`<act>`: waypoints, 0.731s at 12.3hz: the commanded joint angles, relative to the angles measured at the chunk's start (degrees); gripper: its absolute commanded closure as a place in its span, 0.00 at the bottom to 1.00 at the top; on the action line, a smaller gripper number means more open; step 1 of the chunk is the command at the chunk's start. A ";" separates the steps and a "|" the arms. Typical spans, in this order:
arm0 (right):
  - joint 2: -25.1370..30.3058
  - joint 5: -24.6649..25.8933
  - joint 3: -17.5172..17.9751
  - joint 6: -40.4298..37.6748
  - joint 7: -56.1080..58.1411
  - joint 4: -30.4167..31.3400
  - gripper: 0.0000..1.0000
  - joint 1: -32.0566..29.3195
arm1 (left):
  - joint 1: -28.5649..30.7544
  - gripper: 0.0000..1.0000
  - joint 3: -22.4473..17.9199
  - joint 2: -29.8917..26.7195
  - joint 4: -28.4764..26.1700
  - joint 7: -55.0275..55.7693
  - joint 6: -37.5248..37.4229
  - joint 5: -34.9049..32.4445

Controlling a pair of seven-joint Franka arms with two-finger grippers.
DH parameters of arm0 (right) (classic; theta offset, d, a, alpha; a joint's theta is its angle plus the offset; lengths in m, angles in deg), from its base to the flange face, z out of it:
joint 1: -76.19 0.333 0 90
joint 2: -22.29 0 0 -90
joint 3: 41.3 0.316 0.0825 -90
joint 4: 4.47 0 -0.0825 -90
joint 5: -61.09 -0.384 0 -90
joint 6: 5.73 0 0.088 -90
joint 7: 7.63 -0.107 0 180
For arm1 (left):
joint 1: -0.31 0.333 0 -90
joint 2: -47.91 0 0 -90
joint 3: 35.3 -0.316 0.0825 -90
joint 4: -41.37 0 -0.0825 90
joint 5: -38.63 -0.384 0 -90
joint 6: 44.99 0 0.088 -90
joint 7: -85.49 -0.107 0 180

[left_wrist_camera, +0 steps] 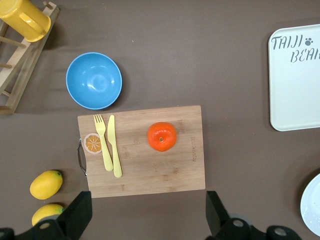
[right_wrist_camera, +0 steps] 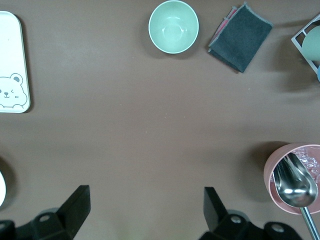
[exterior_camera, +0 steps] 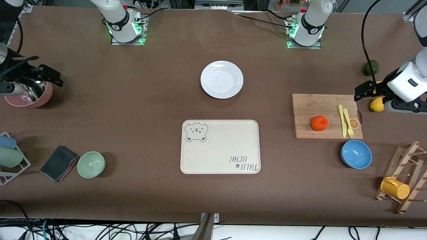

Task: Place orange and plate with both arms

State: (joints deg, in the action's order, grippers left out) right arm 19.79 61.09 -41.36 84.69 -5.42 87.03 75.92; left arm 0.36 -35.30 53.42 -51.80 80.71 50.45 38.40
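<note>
A wide table (exterior_camera: 140,110) covered in a plain brown sheet is filling nearly the whole front view, its surface lying smooth and matte under even overhead light that is casting only soft, short shadows. Along the edge nearest the front camera the brown covering is ending in a straight line, and below it a tangle of black cables (exterior_camera: 100,230) is lying over a pale floor (exterior_camera: 267,233). Metal framing (exterior_camera: 217,4) is showing at the edge where the bases are standing.
</note>
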 commanded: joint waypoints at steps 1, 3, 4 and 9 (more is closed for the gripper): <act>1.01 -0.87 0.50 -0.15 0.25 0.96 0.00 -0.78 | -0.05 0.00 -0.18 0.90 -0.87 -1.02 0.89 1.11; 1.01 -0.87 0.50 -0.24 0.25 0.96 0.00 -0.78 | 0.30 0.00 -0.27 5.99 -0.52 0.91 0.54 1.19; 1.01 -0.87 0.58 -0.24 0.25 0.96 0.00 -0.78 | -0.13 0.00 -0.27 6.79 -0.08 1.35 0.54 1.02; 1.01 -0.87 0.59 -0.32 0.25 0.96 0.00 -0.78 | 1.44 0.00 -0.27 13.56 -2.00 1.44 3.33 1.19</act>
State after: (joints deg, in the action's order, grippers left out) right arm 19.78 61.07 -41.34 84.64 -5.41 87.12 75.88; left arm 0.79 -35.54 65.37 -53.21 81.92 52.03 38.41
